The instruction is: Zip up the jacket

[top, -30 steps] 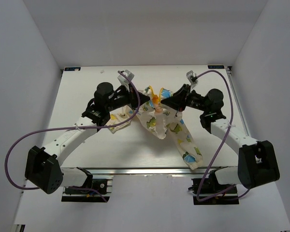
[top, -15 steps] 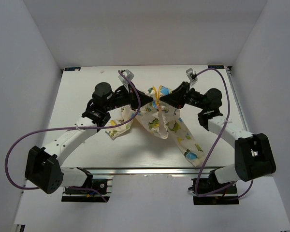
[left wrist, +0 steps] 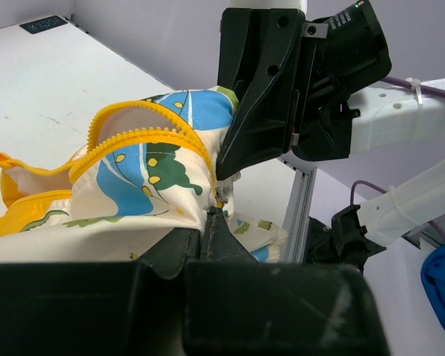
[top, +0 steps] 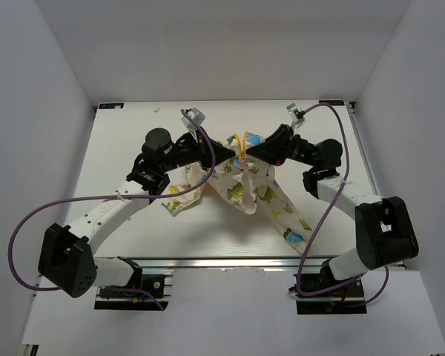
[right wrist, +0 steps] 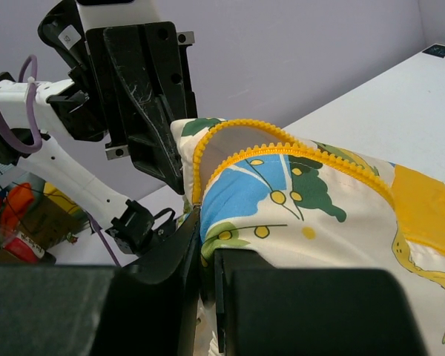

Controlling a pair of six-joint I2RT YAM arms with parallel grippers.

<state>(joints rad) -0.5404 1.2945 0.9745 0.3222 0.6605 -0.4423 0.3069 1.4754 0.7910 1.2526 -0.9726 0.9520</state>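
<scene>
The jacket [top: 245,189], cream with blue, green and yellow prints, hangs bunched at mid-table, pinched from both sides. My left gripper [top: 233,153] is shut on the fabric beside the yellow zipper teeth [left wrist: 148,136]; its tips [left wrist: 211,216] nip the cloth at the zipper's lower end. My right gripper [top: 251,153] faces it, almost tip to tip, shut on the jacket's other front edge [right wrist: 202,215]. The zipper [right wrist: 282,148] gapes open in an arch above both grips. One sleeve [top: 293,226] trails toward the front right and another part [top: 179,196] lies to the left.
White walls close in the table [top: 133,141] on three sides. An aluminium rail [top: 230,262] runs along the front edge by the arm bases. Purple cables [top: 30,222] loop off both arms. Coloured clutter [right wrist: 18,215] sits beyond the table.
Both grippers have moved only a little, still holding the jacket. The right arm's forearm has swung and the trailing sleeve has slid up and outward.
</scene>
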